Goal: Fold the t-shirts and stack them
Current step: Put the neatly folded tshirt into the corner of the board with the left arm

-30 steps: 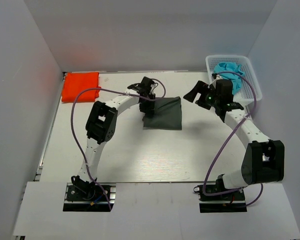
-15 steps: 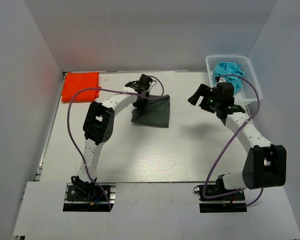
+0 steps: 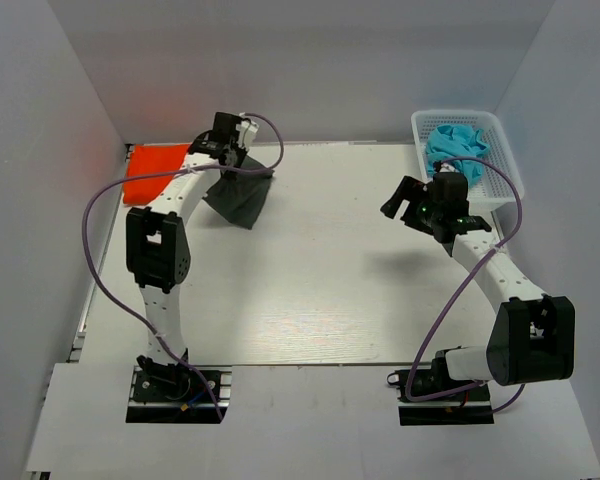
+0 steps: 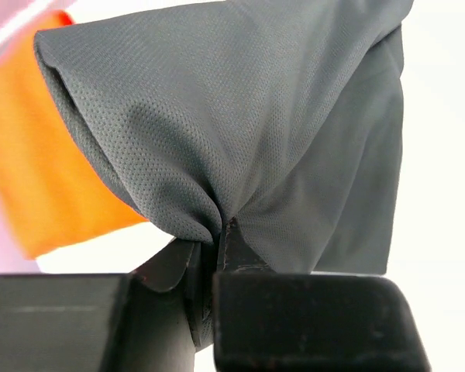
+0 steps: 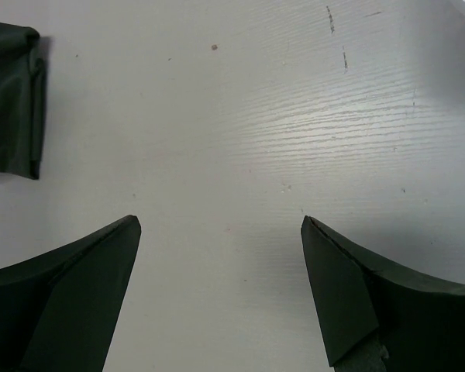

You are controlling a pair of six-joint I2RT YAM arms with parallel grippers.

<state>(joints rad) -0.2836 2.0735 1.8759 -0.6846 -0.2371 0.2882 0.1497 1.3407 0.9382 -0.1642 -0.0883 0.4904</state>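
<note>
The folded dark charcoal-grey t-shirt [image 3: 238, 196] hangs from my left gripper [image 3: 230, 160] at the far left of the table, just right of the folded orange-red t-shirt [image 3: 156, 172], which lies flat in the far left corner. In the left wrist view the jaws are shut on a bunched edge of the grey shirt [image 4: 256, 139], with the orange-red shirt [image 4: 39, 170] behind it. My right gripper [image 3: 398, 197] is open and empty above bare table on the right; its view shows the grey shirt [image 5: 12, 101] at the far left edge.
A white plastic basket [image 3: 504, 160] with a light blue cloth [image 3: 456, 140] stands at the far right corner, close behind my right arm. White walls enclose the table on three sides.
My left gripper has carried the grey shirt from the table's middle far side leftwards to beside the orange-red shirt. My right gripper has shifted slightly and stays open.
</note>
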